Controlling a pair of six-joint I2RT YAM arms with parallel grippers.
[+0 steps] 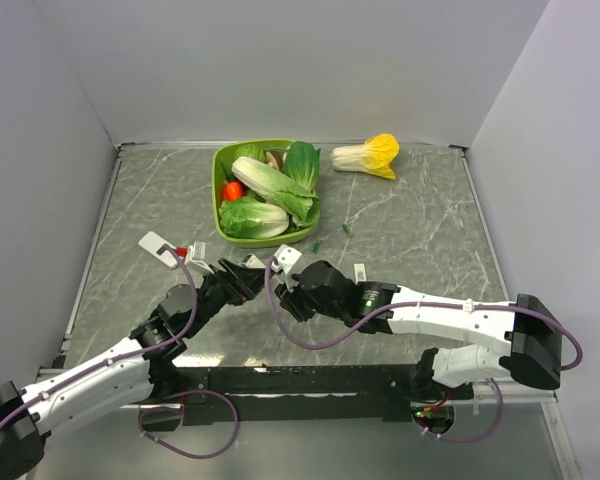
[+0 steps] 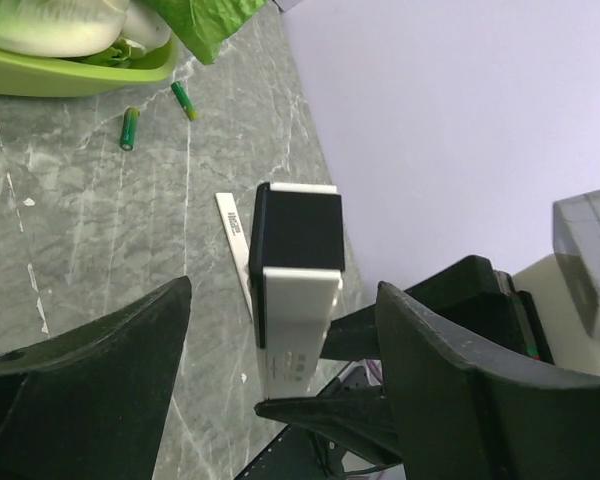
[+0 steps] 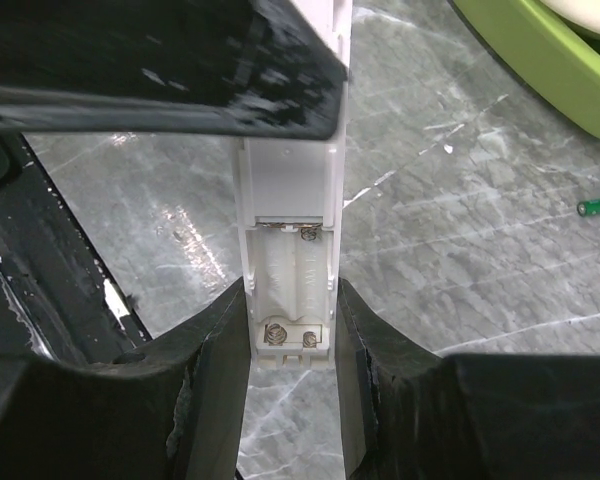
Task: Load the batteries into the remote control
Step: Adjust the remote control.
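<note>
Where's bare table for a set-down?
Free: right side, from the batteries to the table edge; far left, between bowl and wall. Crowded: in front of the bowl, where the left gripper and right gripper meet at the remote.

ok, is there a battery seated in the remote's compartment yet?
No, the right wrist view shows the remote control with its open compartment empty, only bare spring contacts inside.

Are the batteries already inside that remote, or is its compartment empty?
Empty. The remote control shows bare springs in its open bay; both batteries lie on the table.
</note>
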